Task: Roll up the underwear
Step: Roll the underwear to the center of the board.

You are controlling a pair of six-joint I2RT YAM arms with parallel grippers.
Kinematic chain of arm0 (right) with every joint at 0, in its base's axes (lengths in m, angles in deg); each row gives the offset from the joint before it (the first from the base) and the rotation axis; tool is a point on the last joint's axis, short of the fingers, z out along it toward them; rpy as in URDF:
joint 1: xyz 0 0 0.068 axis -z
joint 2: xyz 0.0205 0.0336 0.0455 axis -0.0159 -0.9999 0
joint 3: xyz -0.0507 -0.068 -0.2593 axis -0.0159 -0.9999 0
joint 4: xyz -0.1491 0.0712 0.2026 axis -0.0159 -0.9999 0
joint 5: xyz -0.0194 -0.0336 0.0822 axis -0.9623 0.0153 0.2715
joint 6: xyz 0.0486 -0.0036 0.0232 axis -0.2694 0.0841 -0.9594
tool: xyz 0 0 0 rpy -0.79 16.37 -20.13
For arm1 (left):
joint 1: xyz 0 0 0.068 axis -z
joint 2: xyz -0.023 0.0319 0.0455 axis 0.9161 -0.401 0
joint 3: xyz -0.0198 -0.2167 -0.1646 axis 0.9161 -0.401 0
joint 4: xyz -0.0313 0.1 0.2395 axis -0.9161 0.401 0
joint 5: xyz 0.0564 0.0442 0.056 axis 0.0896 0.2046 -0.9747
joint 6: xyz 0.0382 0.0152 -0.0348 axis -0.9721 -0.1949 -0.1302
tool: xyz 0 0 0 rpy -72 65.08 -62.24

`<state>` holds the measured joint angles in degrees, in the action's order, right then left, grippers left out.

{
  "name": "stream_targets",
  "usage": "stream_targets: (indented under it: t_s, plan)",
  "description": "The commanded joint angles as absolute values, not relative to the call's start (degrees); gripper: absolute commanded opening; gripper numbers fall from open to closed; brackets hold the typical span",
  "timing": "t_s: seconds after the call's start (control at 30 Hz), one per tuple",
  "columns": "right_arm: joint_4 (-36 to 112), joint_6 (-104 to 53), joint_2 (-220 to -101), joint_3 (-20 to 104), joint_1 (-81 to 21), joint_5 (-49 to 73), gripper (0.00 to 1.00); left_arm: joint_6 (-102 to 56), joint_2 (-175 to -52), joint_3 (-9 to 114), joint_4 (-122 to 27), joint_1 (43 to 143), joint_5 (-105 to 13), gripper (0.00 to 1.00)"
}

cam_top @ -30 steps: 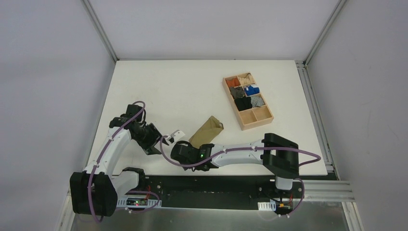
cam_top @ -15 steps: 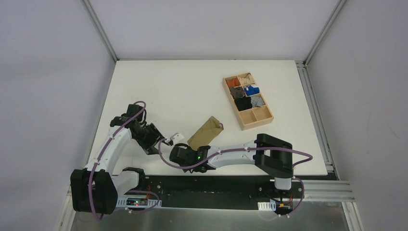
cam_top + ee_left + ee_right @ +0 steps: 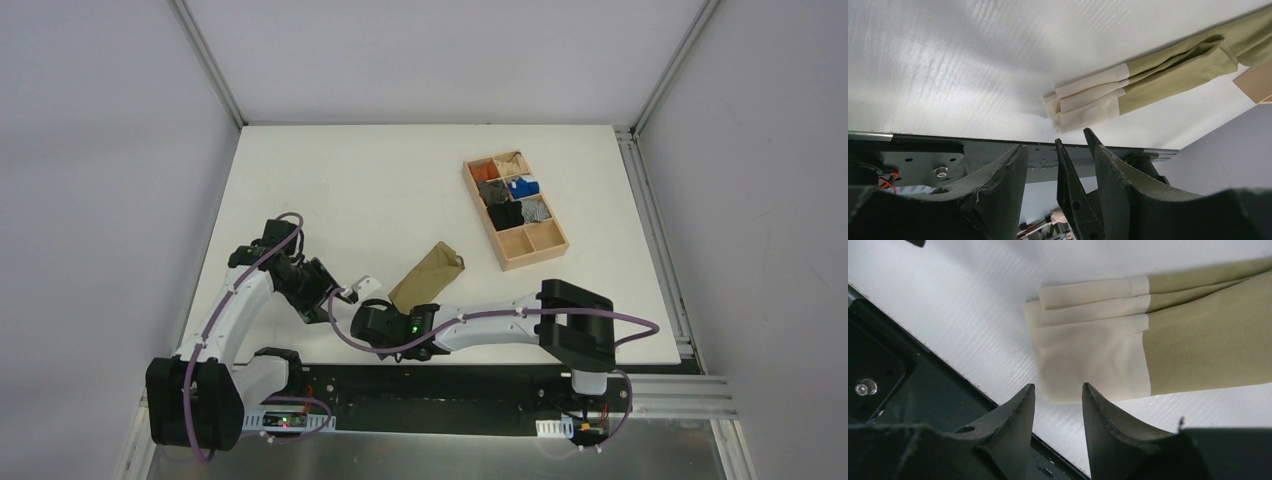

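White table (image 3: 350, 180): matte, faintly ribbed, takes up about a quarter of the top view.
Room: plain grey walls (image 3: 100, 150) on three sides, aluminium rails (image 3: 650, 230) along the table's right edge and up the far corners.
Near edge: black base plate (image 3: 450, 395) carrying both arm bases.
Wooden tray (image 3: 515, 262): far right of the table, split into compartments. Small fabric bundles (image 3: 505, 190) fill the far ones; the two nearest cells show bare wood.
Underwear (image 3: 428, 272): olive-khaki, folded into a narrow layered strip. It lies flat and diagonal near the middle of the near edge, well apart from the tray.
Waistband (image 3: 1088, 355): cream, stacked in several folds. It is the strip's near-left end, close to the table edge.
Left gripper (image 3: 1055, 142): low over the table, left of the waistband, pointing at it. Jaws partly apart with nothing between them. Tips sit just short of the cream end, no contact visible.
Right gripper (image 3: 1057, 390): comes in from the near side with its tips at the waistband's near corner. Jaws partly apart, gap clear, no fabric pinched. Cannot tell whether the tips touch the cloth.
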<state>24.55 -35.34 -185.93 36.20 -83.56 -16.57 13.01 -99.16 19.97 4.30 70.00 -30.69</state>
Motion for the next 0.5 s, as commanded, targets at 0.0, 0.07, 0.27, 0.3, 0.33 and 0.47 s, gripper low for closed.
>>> stream_targets:
  t_s: [0.0,0.07,0.27,0.3,0.33,0.47]
  plan:
    - [23.9,-35.5,-184.3,38.4,-84.6,-17.6,0.42,14.0,-97.3,19.4,5.0,69.3,-29.4,0.53]
    - [24.4,-35.7,-184.9,38.3,-84.8,-17.1,0.42,13.9,-97.2,19.4,5.0,69.4,-29.2,0.53]
    - [24.6,-36.3,-188.5,37.7,-84.8,-18.2,0.41,14.1,-97.0,18.9,5.0,69.3,-29.2,0.53]
    - [24.7,-36.5,-189.0,37.4,-84.8,-18.5,0.41,14.2,-96.8,18.8,5.0,69.4,-29.1,0.53]
    - [24.8,-36.6,-189.5,37.2,-84.8,-18.6,0.41,14.3,-96.7,18.6,5.0,69.4,-29.2,0.53]
    - [24.5,-37.3,-191.1,36.6,-84.8,-19.0,0.25,14.5,-96.7,18.0,4.9,69.3,-28.3,0.53]
